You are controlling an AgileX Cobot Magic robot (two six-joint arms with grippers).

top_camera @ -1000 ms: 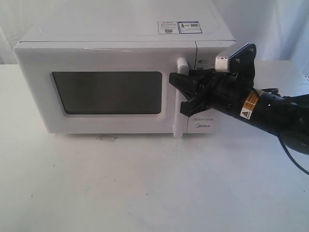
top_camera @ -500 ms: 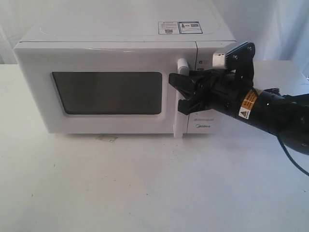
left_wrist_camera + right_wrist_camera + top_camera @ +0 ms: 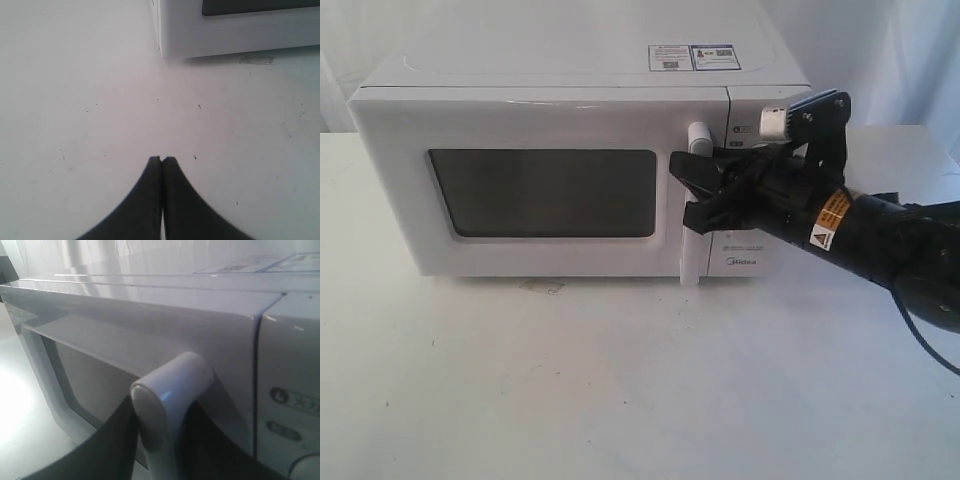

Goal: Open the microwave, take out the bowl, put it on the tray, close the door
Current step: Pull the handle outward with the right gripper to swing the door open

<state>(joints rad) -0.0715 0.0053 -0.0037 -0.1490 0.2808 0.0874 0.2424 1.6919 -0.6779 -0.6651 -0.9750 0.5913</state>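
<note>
The right claw (image 3: 685, 190) is seen at the front of the microwave (image 3: 560, 100), and its two black fingers (image 3: 705, 212) are set on either side of the vertical white handle (image 3: 697, 135). In the right wrist view the handle (image 3: 167, 400) is caught between the dark fingers (image 3: 100, 450), which are pressed to both of its sides, so the claw is taken as clamped on the bar. The door (image 3: 540, 125) lies flush with the body and is shut. Its dark window (image 3: 545, 192) is found just beyond the fingertips, on the side away from the arm. The bowl cannot be made out through that glass. The control panel (image 3: 745, 265) is partly covered behind the claw's wrist, and a yellow warning label (image 3: 828, 222) is shown on the arm further back. Two stickers (image 3: 693, 56) are seen on the top of the microwave, above the claw. Over to the left wrist view: the left claw (image 3: 161, 161) is held over the bare white table (image 3: 100, 100), its black fingertips pressed together with nothing between them. A lower corner of the microwave (image 3: 225, 30) is seen well ahead of it, apart from the tips. Small dark specks are scattered over the tabletop near this claw.
</note>
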